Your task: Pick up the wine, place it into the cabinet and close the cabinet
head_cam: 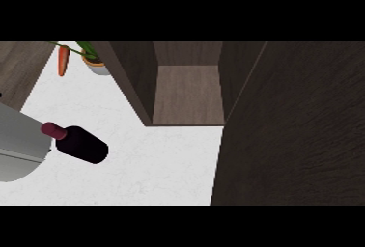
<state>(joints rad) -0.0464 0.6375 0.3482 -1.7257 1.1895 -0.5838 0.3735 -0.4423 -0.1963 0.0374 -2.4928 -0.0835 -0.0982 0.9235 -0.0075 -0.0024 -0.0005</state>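
**Observer:** Where is the wine, and what has hold of it?

**Operator:** The wine (82, 144) shows at the view's left, over the white surface (149, 169). Its red cap (52, 130) shows against a grey rounded object, and its dark body points toward the lower right. The left hand hardly shows, since it is at or beyond the view's left edge, away from the bottle. I cannot tell how far its fingers are open, but they do not hold the bottle. The right hand is out of view. I also cannot tell whether the bottle stands on the surface or is lifted off it.

**Observer:** What does the step call for?

**Operator:** I judge the step to be the pick-up. The cabinet (187, 94) stands open at upper centre with its shelf bare. Its door (299, 135) is swung toward me and fills the right of the view. I would confirm the grasp before any travel. Then I would carry the bottle to the right and away from me, and enter the opening squarely between the left wall and the door. The neck should go in upright. The carrot (63, 60) and plant pot (98, 66) lie well apart from that path. The risk I see is clipping the cabinet's left wall.
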